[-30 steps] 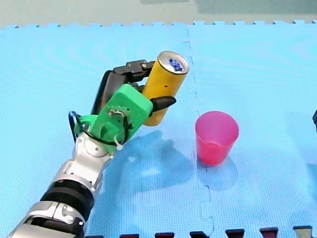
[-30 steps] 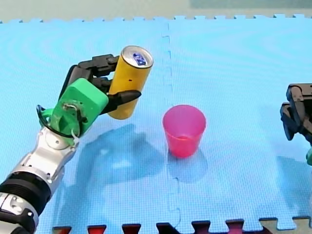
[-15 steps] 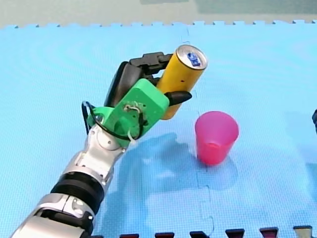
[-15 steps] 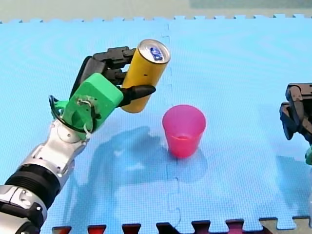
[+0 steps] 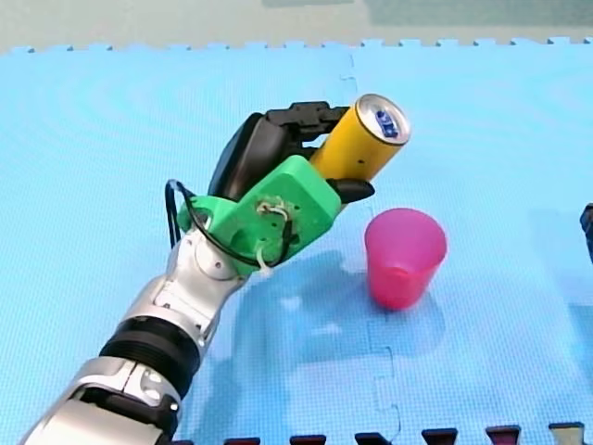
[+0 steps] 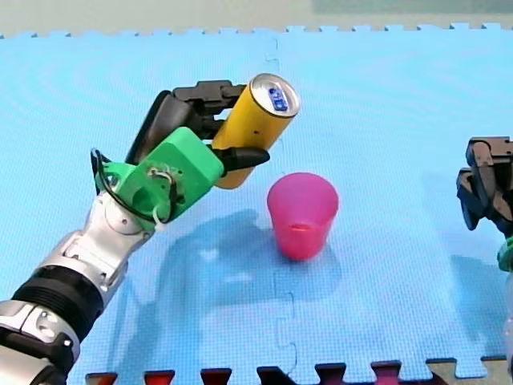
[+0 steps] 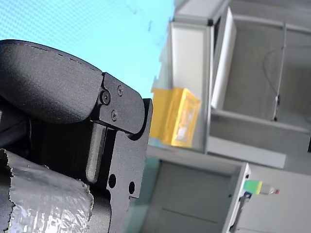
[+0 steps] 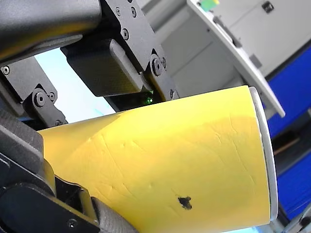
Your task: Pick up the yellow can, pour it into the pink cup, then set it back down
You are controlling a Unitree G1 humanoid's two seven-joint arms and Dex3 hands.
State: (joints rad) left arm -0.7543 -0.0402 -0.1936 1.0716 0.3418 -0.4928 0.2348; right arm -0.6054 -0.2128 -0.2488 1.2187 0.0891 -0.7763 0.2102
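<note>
My left hand [image 5: 328, 156] is shut on the yellow can [image 5: 359, 146] and holds it in the air, tilted with its silver top toward the right. The can's top end hangs just up and left of the pink cup [image 5: 405, 257], which stands upright on the blue mat. In the second wrist view the can [image 8: 160, 155] lies across the black fingers [image 8: 112, 63] of the left hand. My right hand [image 6: 485, 186] is at the mat's right edge, away from the cup.
The blue foam mat [image 5: 482, 130] covers the work surface, with a seam [image 5: 358, 93] running front to back beside the cup. Its toothed front edge [image 6: 321, 374] is close. A yellow bin [image 7: 174, 116] and grey cabinets appear in the first wrist view.
My left hand has carried the can to the right, closer to the pink cup, and tilted it further over. The cup and the right hand have stayed put.
</note>
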